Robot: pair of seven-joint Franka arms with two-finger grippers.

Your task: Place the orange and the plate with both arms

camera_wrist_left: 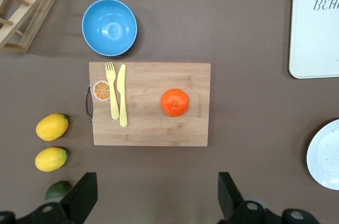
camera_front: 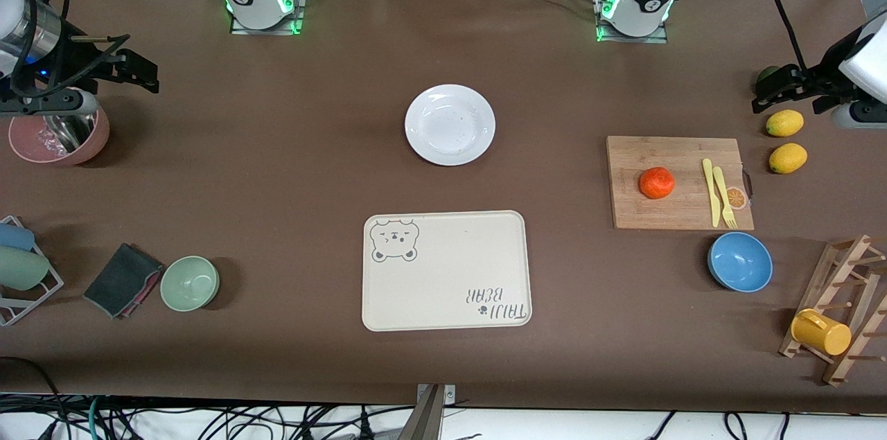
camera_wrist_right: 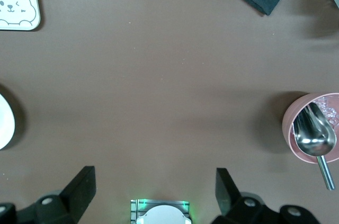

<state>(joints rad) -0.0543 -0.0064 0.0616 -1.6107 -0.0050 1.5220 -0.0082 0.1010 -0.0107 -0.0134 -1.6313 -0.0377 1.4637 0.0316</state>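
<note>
A: Where do things stand?

B: Nothing is picked up yet, as far as I can judge. The left gripper [camera_front: 790, 90] hangs with its fingers spread wide and empty, up over the left arm's end of the table, above the lemons [camera_front: 784, 123]. The right gripper [camera_front: 128, 66] is also spread and empty, up beside the pink bowl [camera_front: 59, 138] at the right arm's end.

A: And the targets?

B: The orange [camera_wrist_left: 175, 102] sits on the board [camera_wrist_left: 150, 128], well apart from the left gripper and lying between its fingers' lines in the left wrist view. The plate [camera_front: 450, 124] lies mid-table, well apart from both grippers; only its edge shows in each wrist view.

A: How to do it well?

B: I'd bring the left gripper straight over the orange, straddle its widest part, close gently so it doesn't roll, and keep clear of the fork [camera_wrist_left: 111, 94] and knife [camera_wrist_left: 122, 94] beside it. The plate is shallow, so the right gripper probably needs to pinch the rim.

A: Any writing?

B: The tray [camera_front: 443, 270] carries a bear drawing and "TAIJI BEAR". The board has a printed orange slice near its handle.
</note>
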